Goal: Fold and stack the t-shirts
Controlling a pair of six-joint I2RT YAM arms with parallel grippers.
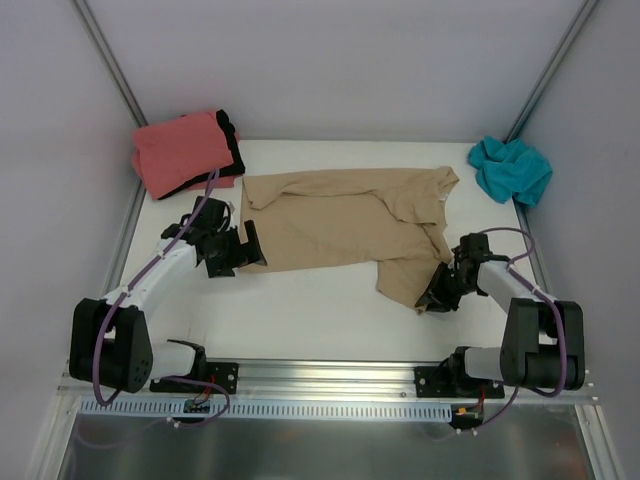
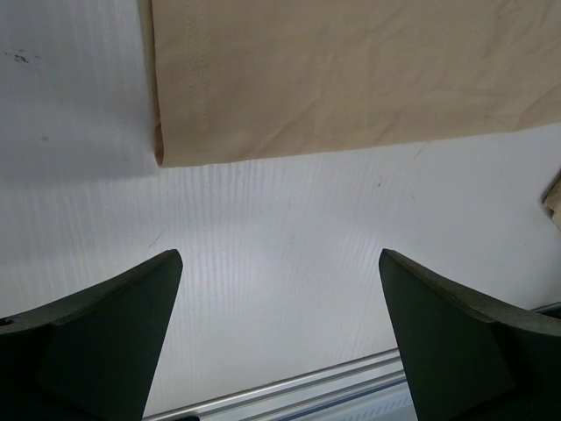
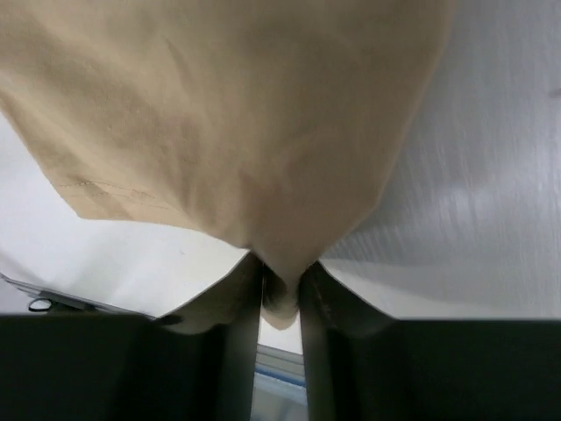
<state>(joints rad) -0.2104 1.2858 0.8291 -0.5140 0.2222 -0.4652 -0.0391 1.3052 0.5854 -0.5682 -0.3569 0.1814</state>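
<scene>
White walls (image 1: pixel 330 60) enclose a pale bench (image 1: pixel 320 320), on which the tan t-shirt (image 1: pixel 340 225) is spread mostly flat between the two arms, with wrinkles near its collar end.

One lobe of the cloth hangs towards the near edge, and its tip is pinched by the right end effector (image 1: pixel 437 297). In the right wrist view the fingers (image 3: pixel 237 351) are seen pressed together on a narrow fold of the tan t-shirt (image 3: pixel 228 114), which fans out ahead of the right end effector (image 3: pixel 282 289) and lies on the bench (image 3: pixel 491 219).

The left end effector (image 1: pixel 252 243) is held just beside the opposite hem of the shirt. In the left wrist view the left end effector (image 2: pixel 280 272) is spread wide with nothing between its fingers (image 2: pixel 131 316). A stitched corner of the tan t-shirt (image 2: pixel 351 79) lies just ahead of it, apart from both fingertips.

Beyond the left end effector, a coral-pink t-shirt (image 1: pixel 180 150) is seen lying over a black t-shirt (image 1: pixel 232 145). Beyond the right end effector, a crumpled teal t-shirt (image 1: pixel 510 168) rests against the wall.
</scene>
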